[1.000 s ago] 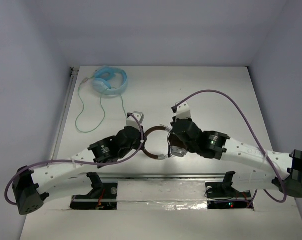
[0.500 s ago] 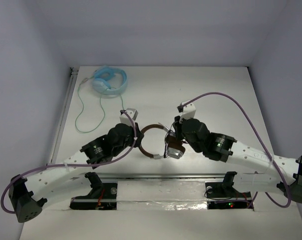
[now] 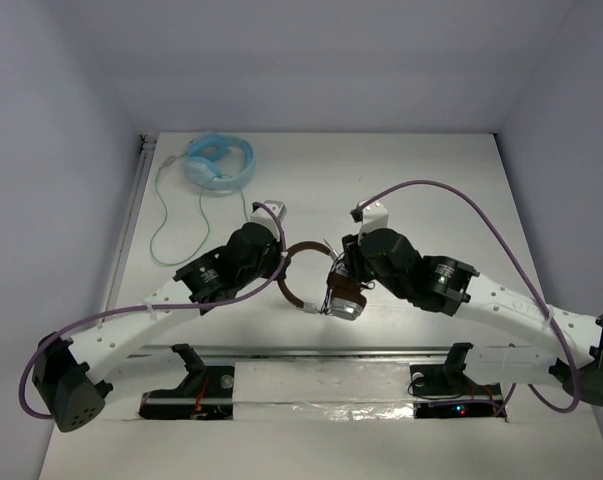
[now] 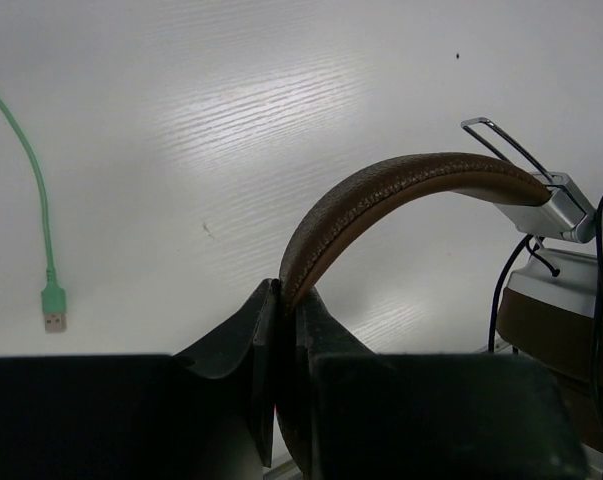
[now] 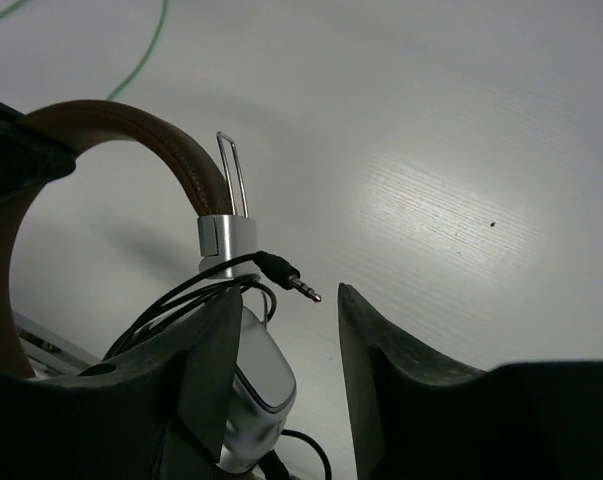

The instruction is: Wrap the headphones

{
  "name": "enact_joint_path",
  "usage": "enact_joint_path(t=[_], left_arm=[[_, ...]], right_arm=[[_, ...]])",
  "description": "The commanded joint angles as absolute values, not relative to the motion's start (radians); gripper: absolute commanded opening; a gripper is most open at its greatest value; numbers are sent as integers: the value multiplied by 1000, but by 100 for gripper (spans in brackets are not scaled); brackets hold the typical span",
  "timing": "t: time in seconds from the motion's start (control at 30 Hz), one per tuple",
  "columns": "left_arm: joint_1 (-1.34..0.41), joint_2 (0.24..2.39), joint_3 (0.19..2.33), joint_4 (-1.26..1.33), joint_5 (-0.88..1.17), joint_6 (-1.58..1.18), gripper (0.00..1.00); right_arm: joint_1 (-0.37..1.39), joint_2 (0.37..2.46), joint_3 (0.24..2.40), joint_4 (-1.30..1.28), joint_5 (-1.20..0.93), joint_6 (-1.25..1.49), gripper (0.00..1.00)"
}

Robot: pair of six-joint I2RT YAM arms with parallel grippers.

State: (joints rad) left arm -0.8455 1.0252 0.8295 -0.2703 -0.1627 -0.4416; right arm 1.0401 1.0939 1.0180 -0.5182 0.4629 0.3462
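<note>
Left wrist view: left gripper (image 4: 281,300) pinches the headphones (image 4: 401,185) by the stiff headband, above the table between the 2 arms. Right gripper (image 5: 286,300) jaws stand spread, plug (image 5: 299,285) in the gap. The cable (image 5: 171,300) looks limp and light; best gripped near the plug.

left hand (image 4: 284,303) clamped on the headphones (image 4: 401,185) by the brown headband; green cable (image 4: 52,300) at far left

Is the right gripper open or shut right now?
Open. The right gripper has its black fingers apart, white table showing between them; the black cable's plug on the brown-banded, silver-cupped headphones pokes free above the gap.
</note>
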Motion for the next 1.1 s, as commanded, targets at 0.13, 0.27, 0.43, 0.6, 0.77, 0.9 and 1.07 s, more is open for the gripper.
enact_joint_path(t=[0.13,0.27,0.43,0.6,0.77,0.9,1.07], left_arm=[[-796,1051,896,-210,-118,-459,0],[-787,1080,902,-186,-114,-466,0],[-787,1140,911,-134,-118,-474,0],[-778,1244,931,-49,-149,-502,0],[-758,1371,957,106,-193,-518,0],[-738,1530,1020,167,-216,-514,0],[-706,1673,1098,201,-203,-503,0]], right_arm=[[1042,1043,1063,-595,411,354,59],[1042,985,1095,-594,436,345,69],[1042,924,1103,-578,501,366,73],[1042,836,1051,-468,636,411,41],[1042,666,909,-315,580,436,0],[1042,617,865,-311,577,462,0],[1042,623,844,-302,569,489,2]])
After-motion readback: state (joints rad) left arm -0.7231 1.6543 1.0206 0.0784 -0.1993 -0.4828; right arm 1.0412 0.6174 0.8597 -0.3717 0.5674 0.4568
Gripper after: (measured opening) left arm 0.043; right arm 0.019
